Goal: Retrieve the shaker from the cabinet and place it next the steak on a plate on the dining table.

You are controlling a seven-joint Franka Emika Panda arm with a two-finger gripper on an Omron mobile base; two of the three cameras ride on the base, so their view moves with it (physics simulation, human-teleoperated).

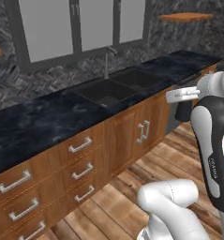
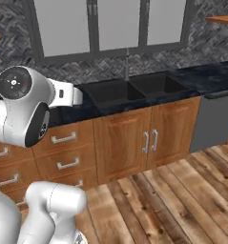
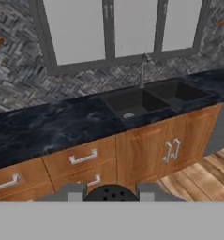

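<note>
All three views face the sink (image 1: 114,86) counter (image 3: 48,124) from nearby

The tool (image 3: 111,193) is cut off low; its grip on the shaker (image 3: 111,192) seems unclear.

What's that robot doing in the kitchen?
The white robot arm is facing the wall counter with the black double sink and its faucet, under the big window. It seems to be holding a shaker. Brown drawers and cupboard doors sit below the counter. A dark round top shows between the dark tips of its claw, though whether it is open is hard to tell.
</note>
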